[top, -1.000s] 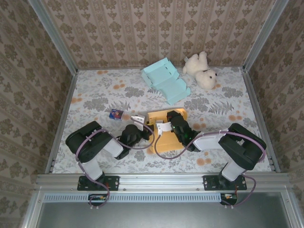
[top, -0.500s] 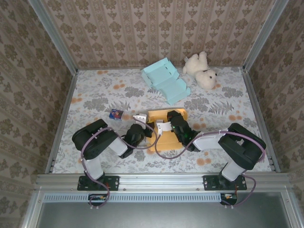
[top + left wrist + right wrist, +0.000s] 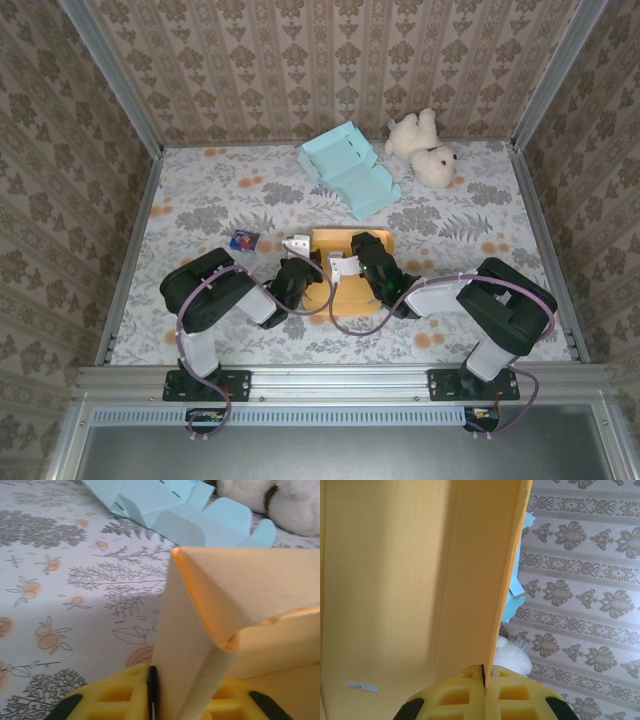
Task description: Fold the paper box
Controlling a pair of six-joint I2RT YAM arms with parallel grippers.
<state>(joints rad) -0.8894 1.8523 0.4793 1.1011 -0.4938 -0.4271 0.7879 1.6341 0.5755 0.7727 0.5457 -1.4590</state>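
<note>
Near-centre of the table (image 3: 200,210), just ahead of both arm bases: orange paper box (image 3: 348,296), partly folded, several side panels standing up, the base flat on the floral cloth.

Left gripper (image 3: 152,690): yellow pads a little apart, a narrow gap between them. A creased orange flap (image 3: 200,630) rises straight out of that gap, so it's pinched on the box's left edge. Overhead, it sits at the box's left side.

Right gripper (image 3: 483,677): pads pressed tight, clamped on the edge of an upright orange panel (image 3: 410,580). Small white sticker low on that panel's inner face. Overhead, this gripper is at the box's back edge, just beside the left one.

Box interior: plain orange card is all I can make out; the grippers cover most of it from above.

Far side of the table: light blue box (image 3: 350,172), lid and flaps splayed, inside facing up, plain blue card showing. Just behind the orange box.

White teddy bear (image 3: 425,148) lies just right of the blue box, near the back wall. Small dark-blue packet (image 3: 245,240) sits on the cloth left of the orange box, apart from it.
</note>
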